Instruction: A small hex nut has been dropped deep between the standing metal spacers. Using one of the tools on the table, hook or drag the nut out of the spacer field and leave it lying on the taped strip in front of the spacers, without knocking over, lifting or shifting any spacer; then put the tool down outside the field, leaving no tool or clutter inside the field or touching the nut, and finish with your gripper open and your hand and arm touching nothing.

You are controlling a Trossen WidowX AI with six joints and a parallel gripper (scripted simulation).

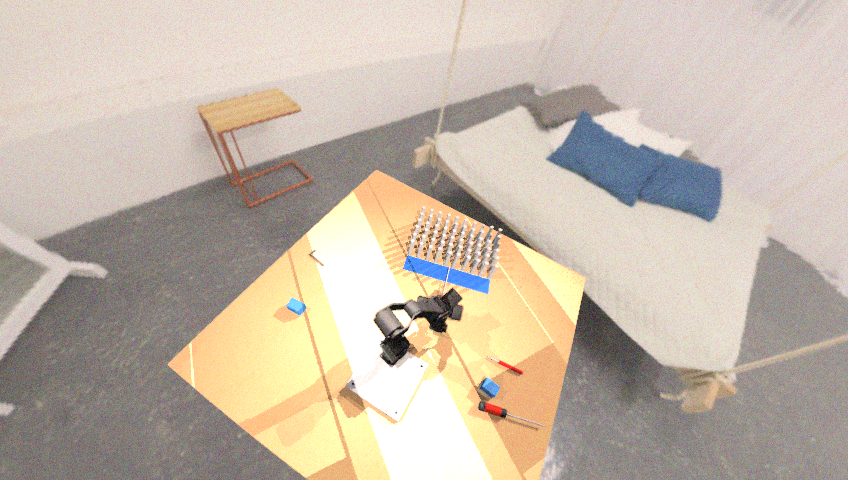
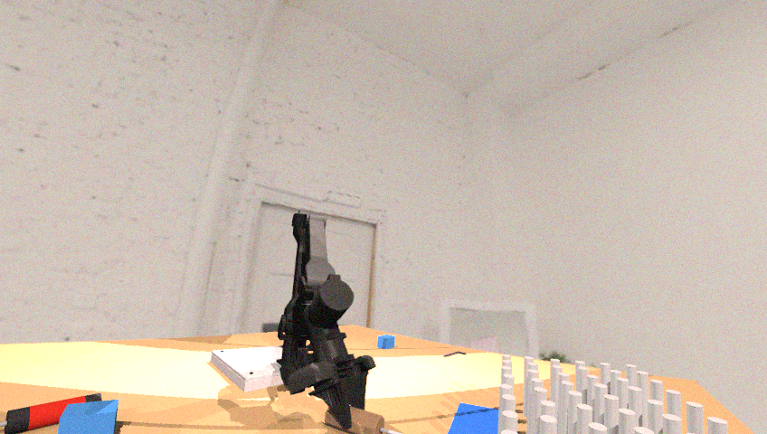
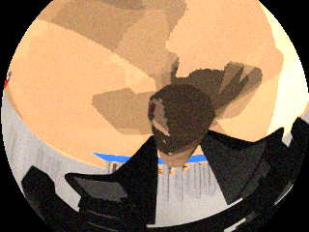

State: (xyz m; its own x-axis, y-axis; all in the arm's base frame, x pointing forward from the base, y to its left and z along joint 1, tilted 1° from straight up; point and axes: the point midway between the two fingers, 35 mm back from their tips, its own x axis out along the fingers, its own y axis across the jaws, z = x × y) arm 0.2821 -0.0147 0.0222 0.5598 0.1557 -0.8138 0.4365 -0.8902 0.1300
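Top view: jaws grip the wooden-handled hook tool (image 1: 445,284), its thin shaft pointing into the spacers (image 1: 455,240).

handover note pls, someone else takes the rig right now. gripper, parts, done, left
Gripper: shut on the wooden handle of the hook tool.
Tool's thin rod reaches across the blue strip towards the spacers, which all look upright.
Nut: not visible in any view.
Spare tools: two red screwdrivers and an L-shaped key lie on the table, outside the field.
Left: drag the nut onto the strip, put the tool down outside, open, pull clear.
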